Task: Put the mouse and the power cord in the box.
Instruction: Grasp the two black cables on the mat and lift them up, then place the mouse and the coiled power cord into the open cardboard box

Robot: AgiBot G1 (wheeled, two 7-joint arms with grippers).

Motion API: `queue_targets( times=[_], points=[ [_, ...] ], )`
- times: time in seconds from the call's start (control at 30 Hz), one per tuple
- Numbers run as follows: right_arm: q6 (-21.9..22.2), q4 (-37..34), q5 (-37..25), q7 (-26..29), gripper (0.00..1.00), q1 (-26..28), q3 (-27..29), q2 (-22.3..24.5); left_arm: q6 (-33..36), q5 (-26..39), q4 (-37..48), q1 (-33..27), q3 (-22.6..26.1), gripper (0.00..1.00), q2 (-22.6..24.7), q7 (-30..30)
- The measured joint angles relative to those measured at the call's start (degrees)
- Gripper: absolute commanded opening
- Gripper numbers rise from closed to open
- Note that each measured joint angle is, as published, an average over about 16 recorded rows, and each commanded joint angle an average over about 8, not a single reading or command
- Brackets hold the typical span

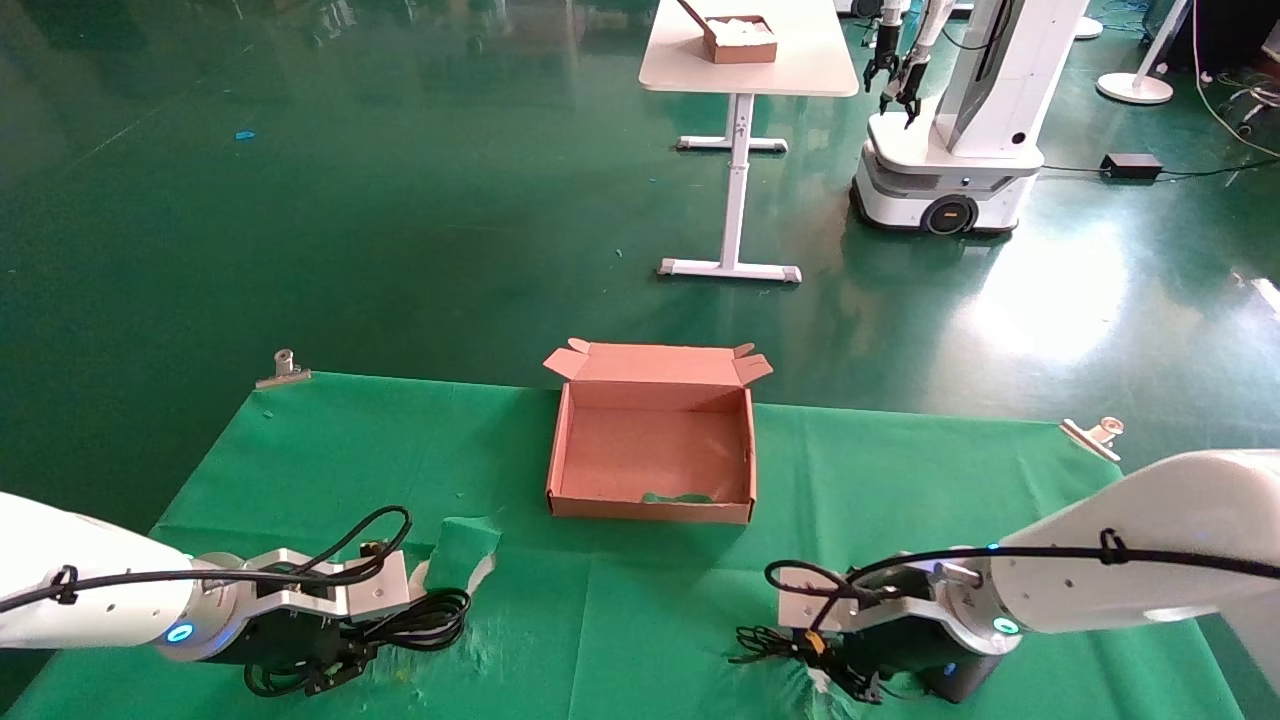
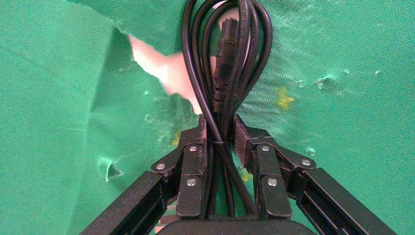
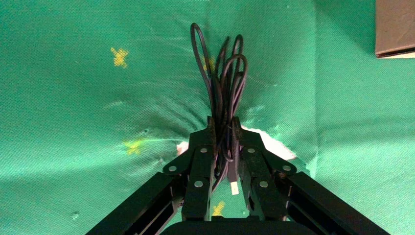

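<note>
The power cord (image 2: 222, 58), thick and black in several loops, lies on the green cloth at the near left. My left gripper (image 2: 219, 122) is shut on its bundled middle, and the loops (image 1: 432, 612) stick out past the fingertips. At the near right my right gripper (image 3: 223, 122) is shut on a bunch of thin black mouse cable (image 3: 225, 78), also seen as cable loops (image 1: 770, 645) in the head view. The mouse's body is hidden. The box (image 1: 650, 508) stands open and nearly empty at the table's far middle, lid tilted back.
The green cloth is torn beside both grippers, baring white table (image 2: 166, 68). A folded-up flap of cloth (image 1: 462, 548) stands by the left gripper. Metal clips (image 1: 283, 368) (image 1: 1095, 436) hold the cloth's far corners. Another table (image 1: 745, 50) and another robot (image 1: 950, 130) stand far off.
</note>
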Motion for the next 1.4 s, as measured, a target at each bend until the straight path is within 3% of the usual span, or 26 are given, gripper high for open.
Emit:
queue_targets(
  times=[0.43,0.83,1.1,1.4],
  points=[
    [-1.40,1.64,1.55,-1.57,0.00,2.78,1.65,3.49,0.97,-1.52,-1.03,-1.07,-0.97,0.00,-1.66,0.57],
    [0.22,0.84,0.67,-1.63,0.00,8.67,4.09,7.06,6.31,-13.60,-5.00,-8.17,-7.11,0.00,-4.66,1.52],
    [2.54,-1.15,-1.09,-1.52,0.00,13.16,5.20,7.71,5.64,-19.69,-2.48,-12.59,-9.31,0.00,1.92,3.46],
    [2.95,-1.13,-1.82,-1.73,0.00,17.06,6.40,9.96,-6.55,-14.65,5.68,-12.42,-5.79,0.00,14.55,12.66]
  ],
)
